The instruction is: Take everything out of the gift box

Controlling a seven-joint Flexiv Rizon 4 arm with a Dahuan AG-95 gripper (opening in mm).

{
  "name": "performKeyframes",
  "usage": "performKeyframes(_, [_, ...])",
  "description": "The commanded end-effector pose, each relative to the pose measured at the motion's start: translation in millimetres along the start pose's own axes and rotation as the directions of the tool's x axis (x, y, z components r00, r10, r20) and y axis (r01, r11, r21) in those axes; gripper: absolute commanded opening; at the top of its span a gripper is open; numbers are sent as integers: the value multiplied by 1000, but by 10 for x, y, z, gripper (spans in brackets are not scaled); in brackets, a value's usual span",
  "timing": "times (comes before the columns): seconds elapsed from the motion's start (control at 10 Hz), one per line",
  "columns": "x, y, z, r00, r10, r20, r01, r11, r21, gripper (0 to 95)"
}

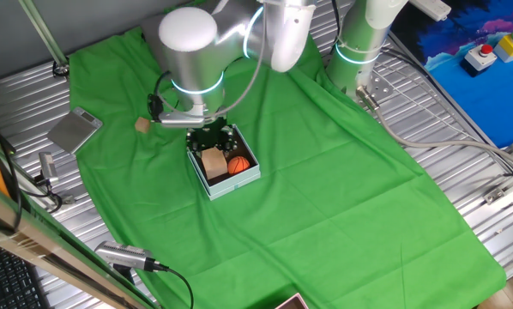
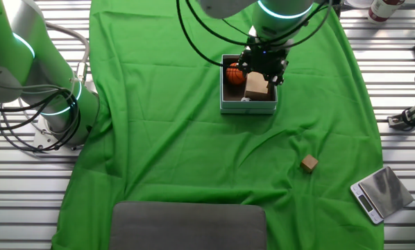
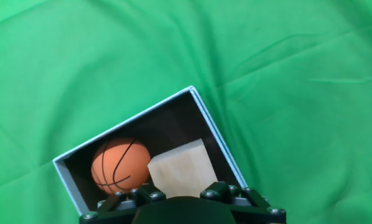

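1. The gift box [image 1: 225,164] is shown on the green cloth [image 1: 325,189], with the gripper [image 2: 264,64] directly above it; its opening cannot be told.
2. Inside the box lie an orange mini basketball [image 3: 119,165] and, just beside it, a pale block [image 3: 183,169].
3. The block is judged light and rigid, best taken across its flat sides; the ball may roll.

Orange basketball [image 3: 119,167], tan block [image 3: 183,169], pale-blue box [image 1: 239,181], green cloth [image 1: 325,172].
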State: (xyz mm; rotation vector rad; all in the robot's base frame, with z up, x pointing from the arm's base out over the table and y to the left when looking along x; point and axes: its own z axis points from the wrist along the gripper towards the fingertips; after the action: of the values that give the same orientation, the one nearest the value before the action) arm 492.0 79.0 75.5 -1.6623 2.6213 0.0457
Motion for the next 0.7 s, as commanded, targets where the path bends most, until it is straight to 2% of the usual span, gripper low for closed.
performKeyframes(0.1, [-3, -4, 21, 998, -51, 45, 50, 999, 19, 760])
performKeyframes(0.2, [-3, -4, 23, 995, -73, 64, 72, 997, 24, 760])
performKeyframes(0.3, [-3, -4, 23, 996, -69, 58, 68, 997, 23, 760])
performKeyframes(0.4, [-3, -4, 23, 997, -65, 39, 64, 998, 26, 760])
performKeyframes(0.7, [-3, -4, 23, 998, -64, 22, 63, 998, 25, 760])
